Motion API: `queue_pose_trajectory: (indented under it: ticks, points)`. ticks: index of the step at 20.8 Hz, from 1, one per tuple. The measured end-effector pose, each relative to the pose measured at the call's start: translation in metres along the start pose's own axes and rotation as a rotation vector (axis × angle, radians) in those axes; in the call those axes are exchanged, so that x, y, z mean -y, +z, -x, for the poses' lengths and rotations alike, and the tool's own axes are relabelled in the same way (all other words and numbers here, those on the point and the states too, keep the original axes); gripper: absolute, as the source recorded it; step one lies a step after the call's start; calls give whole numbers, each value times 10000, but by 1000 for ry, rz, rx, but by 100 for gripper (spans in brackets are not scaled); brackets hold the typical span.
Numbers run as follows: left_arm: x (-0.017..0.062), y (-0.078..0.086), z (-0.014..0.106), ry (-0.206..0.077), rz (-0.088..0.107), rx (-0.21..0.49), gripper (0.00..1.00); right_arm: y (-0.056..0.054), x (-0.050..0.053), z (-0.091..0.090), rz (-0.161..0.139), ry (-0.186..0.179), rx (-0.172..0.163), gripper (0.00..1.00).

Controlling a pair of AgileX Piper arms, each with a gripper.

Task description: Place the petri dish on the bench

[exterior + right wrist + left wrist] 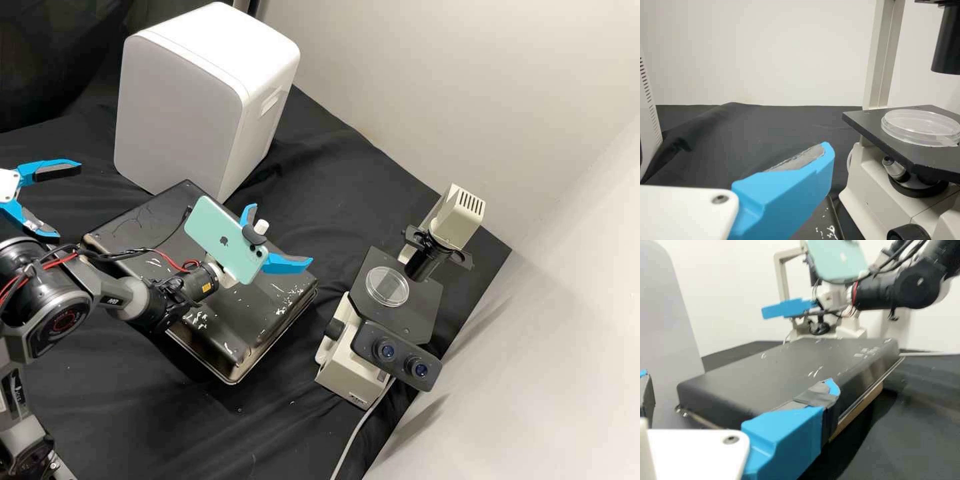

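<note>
A clear round petri dish (389, 285) lies on the black stage of the microscope (353, 373) at the right of the bench; the same petri dish (921, 127) sits close ahead in the right wrist view. My right gripper (273, 243) hangs open and empty above the flat black box, left of the dish and apart from it. One of its blue fingers (790, 182) points toward the stage. Far off at the bench's left edge my left gripper (39, 197) is open with nothing between its fingers (790, 440).
A flat black box (200, 293) on a metal tray lies mid-bench under the right arm. A tall white appliance (200, 93) stands behind it. Black cloth covers the bench (320, 173). A white wall runs close along the right, behind the microscope.
</note>
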Motion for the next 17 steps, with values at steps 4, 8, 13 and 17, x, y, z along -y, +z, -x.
queue_pose_trajectory:
  ticks: [4,8,13,17]
  points:
    - [0,0,0,0,-6,0,100,0,0,0,0,0,0,100]
    - [2,14,-2,-1,-6,8,100,0,0,0,0,0,0,100]
    - [3,31,-5,-2,-7,18,100,151,-103,36,-1,35,48,100]
    - [5,47,-7,-3,-10,27,100,342,-179,19,-7,62,108,100]
